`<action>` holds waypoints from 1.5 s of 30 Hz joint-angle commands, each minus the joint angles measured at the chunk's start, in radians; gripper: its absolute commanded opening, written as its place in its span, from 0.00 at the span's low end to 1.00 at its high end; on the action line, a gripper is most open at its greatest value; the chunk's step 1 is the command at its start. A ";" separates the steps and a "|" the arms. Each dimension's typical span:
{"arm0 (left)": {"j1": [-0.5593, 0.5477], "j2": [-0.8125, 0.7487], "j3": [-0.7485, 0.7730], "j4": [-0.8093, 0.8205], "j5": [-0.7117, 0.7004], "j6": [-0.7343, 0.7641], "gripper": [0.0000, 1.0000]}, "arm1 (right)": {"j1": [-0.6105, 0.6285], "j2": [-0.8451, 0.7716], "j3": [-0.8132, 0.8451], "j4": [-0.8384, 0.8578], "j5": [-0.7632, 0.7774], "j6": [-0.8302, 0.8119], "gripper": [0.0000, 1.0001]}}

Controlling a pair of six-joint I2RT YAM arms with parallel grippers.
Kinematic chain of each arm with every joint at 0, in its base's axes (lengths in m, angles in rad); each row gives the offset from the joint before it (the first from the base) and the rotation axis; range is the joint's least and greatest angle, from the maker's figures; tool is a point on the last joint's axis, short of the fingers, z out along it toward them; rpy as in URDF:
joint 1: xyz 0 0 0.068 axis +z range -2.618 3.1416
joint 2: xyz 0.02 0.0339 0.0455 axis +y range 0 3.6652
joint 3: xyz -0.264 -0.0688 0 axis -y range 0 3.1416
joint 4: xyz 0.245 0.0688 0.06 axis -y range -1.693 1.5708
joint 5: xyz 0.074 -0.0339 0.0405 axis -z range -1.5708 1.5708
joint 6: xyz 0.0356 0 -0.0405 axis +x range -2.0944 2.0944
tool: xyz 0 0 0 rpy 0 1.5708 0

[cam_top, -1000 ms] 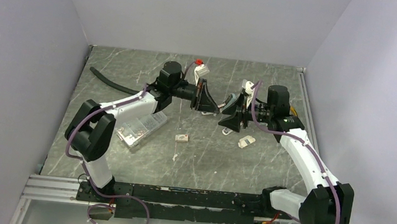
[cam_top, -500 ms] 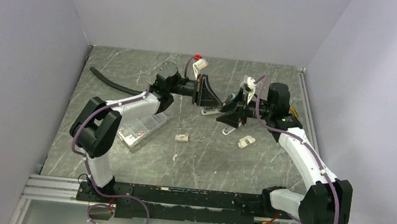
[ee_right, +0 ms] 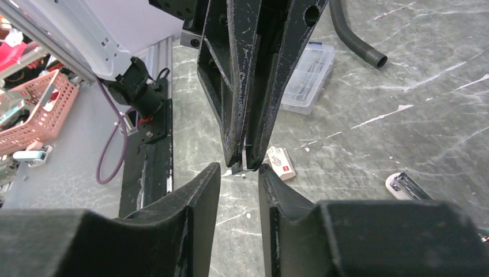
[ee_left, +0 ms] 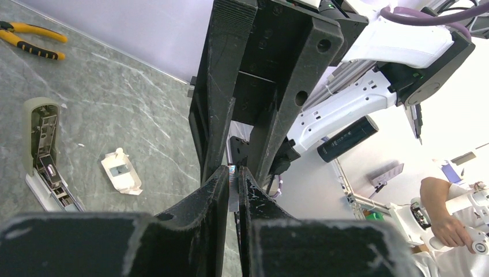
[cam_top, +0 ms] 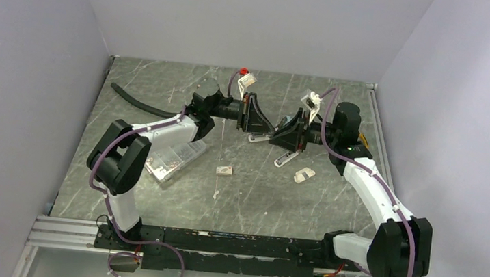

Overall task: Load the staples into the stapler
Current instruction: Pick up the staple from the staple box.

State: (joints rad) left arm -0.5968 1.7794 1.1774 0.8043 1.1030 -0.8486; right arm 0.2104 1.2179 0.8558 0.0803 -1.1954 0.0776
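Nearest the bases, the staple box (cam_top: 224,170) is seen on the table (cam_top: 256,201) between a clear case (cam_top: 173,158) and an opened stapler (cam_top: 286,159). Farther back, a thin shiny strip (ee_left: 233,196) is pinched in the left gripper (ee_left: 232,171), whose tips are flanked by the parted, empty fingers of the right gripper (ee_right: 239,168).

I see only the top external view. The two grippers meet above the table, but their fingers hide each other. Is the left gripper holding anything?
Observer: Yes. In the left wrist view the left gripper pinches a thin silvery strip, seemingly staples.
Operator: And is the right gripper shut on it?
Observer: No. In the right wrist view the right gripper has its jaws apart, with the left fingertips just ahead of the gap.
Operator: Is the stapler ready?
Observer: The left wrist view shows the stapler lying open on the table, its channel exposed.
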 commanded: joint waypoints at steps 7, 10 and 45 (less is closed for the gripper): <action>-0.001 -0.002 -0.003 0.060 0.017 -0.009 0.17 | -0.011 0.010 -0.009 0.117 -0.049 0.070 0.25; -0.001 0.001 -0.005 0.065 0.015 -0.011 0.18 | -0.010 0.014 -0.010 0.122 -0.053 0.073 0.23; -0.001 -0.007 0.024 -0.105 0.009 0.125 0.34 | -0.009 0.013 -0.019 0.084 -0.094 0.033 0.00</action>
State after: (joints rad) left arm -0.5968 1.7805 1.1732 0.7757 1.1126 -0.7906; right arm 0.1970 1.2381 0.8352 0.1516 -1.2530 0.1490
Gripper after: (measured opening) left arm 0.321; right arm 0.116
